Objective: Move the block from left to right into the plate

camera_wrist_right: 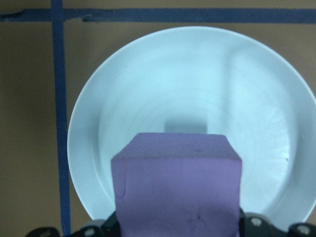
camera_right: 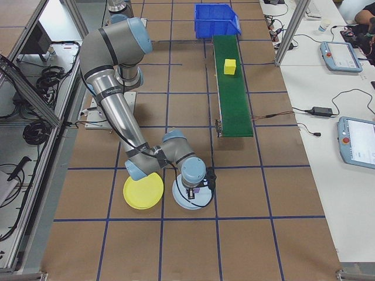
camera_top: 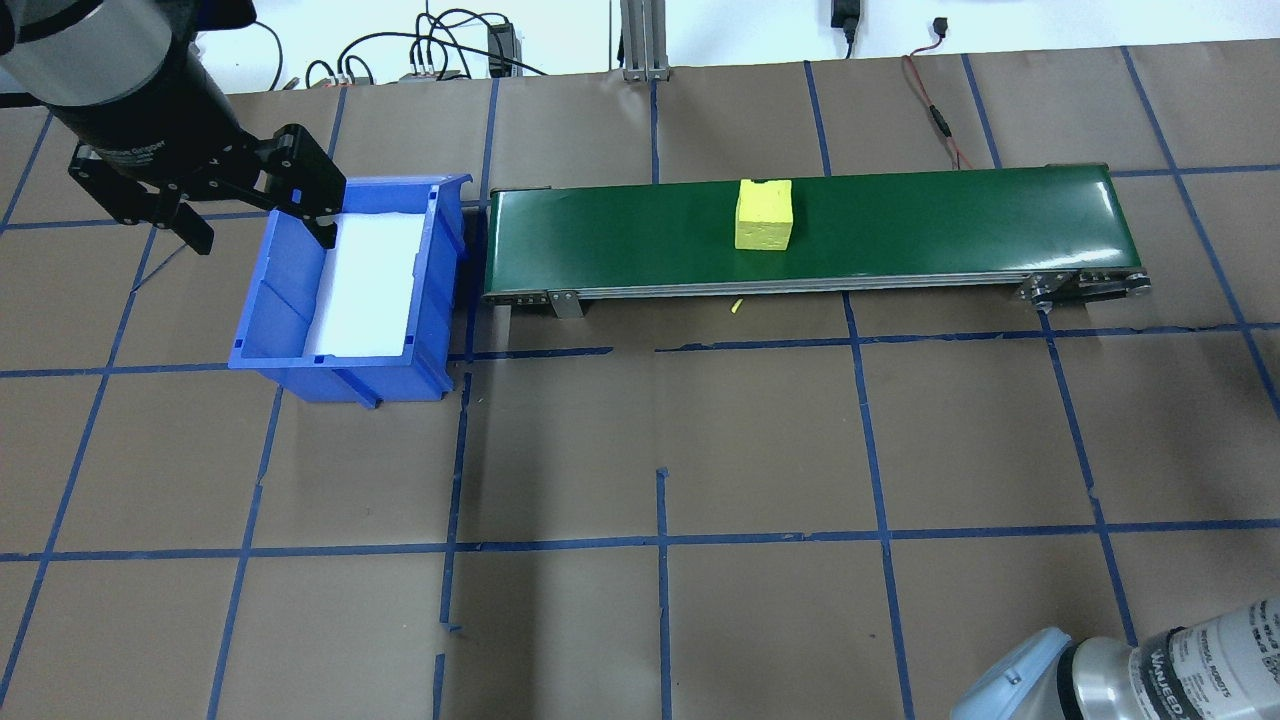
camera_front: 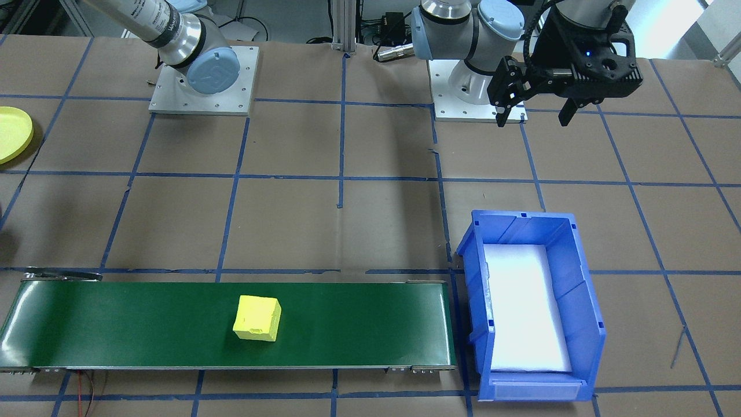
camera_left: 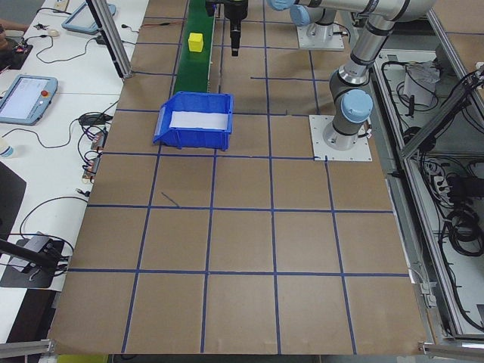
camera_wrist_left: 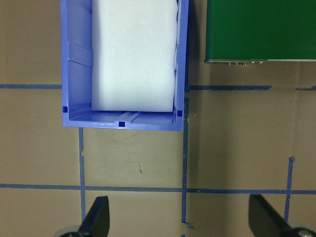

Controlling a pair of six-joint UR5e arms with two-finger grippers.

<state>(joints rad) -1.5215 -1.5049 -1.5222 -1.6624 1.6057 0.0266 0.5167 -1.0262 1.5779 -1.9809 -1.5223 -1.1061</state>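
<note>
- The table is covered in brown paper with a grid of blue tape lines.
- A green conveyor belt lies along the far edge.
- A blue bin sits just off the belt's left end.
- A yellow plate and a pale blue plate lie side by side near the right edge.
- Two arm base plates are bolted along the near edge.

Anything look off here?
The right gripper holds a purple block over a pale blue plate, not the yellow plate beside it. A small yellow crumb also lies beside the green conveyor belt.
</note>
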